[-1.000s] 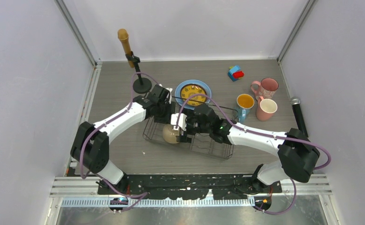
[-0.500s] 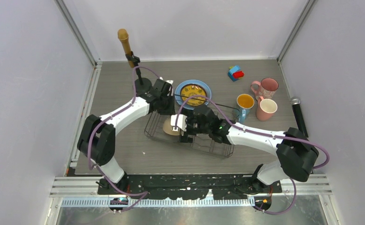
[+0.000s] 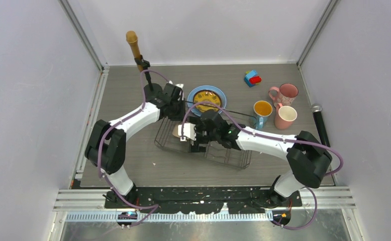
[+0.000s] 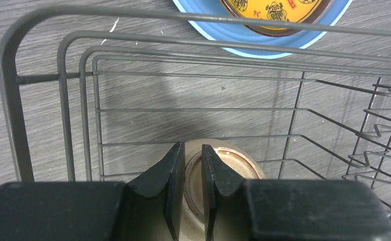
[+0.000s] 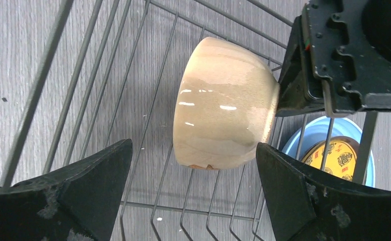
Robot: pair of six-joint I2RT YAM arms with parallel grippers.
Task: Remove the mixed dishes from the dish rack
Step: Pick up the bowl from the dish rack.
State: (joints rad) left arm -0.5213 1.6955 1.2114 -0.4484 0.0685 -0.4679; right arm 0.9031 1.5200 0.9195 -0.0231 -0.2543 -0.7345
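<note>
— Grey wood-grain table [image 3: 133, 165], and your dish rack [image 3: 233, 163] sits in the middle of it. What's left inside?

— Only the beige bowl [image 5: 223, 123], as far as you can see. It lies on its side on the rack's floor wires at the left end, with its foot turned toward your left gripper [image 4: 192, 150].

— Why approach from that end?

— The foot ring is the thin edge that a narrow pinch can take. Your fingers [image 4: 171, 170] are drawn nearly together, one inside the ring and one outside, so you appear to have the bowl by its foot.

— And your right gripper [image 5: 193, 150]?

— It is spread wide, with a finger on either side of the bowl's wall, touching nothing. I'd judge it's placed to steady the bowl, because a glazed bowl pinched by its foot could swing or slip.

— The rest?

— The yellow plate [image 3: 207, 98] lies on the light-blue plate [image 3: 192, 95] just beyond the rack. The blue mug [image 3: 262, 110] and two pink mugs [image 3: 285, 116] stand upright to the right of it.
</note>
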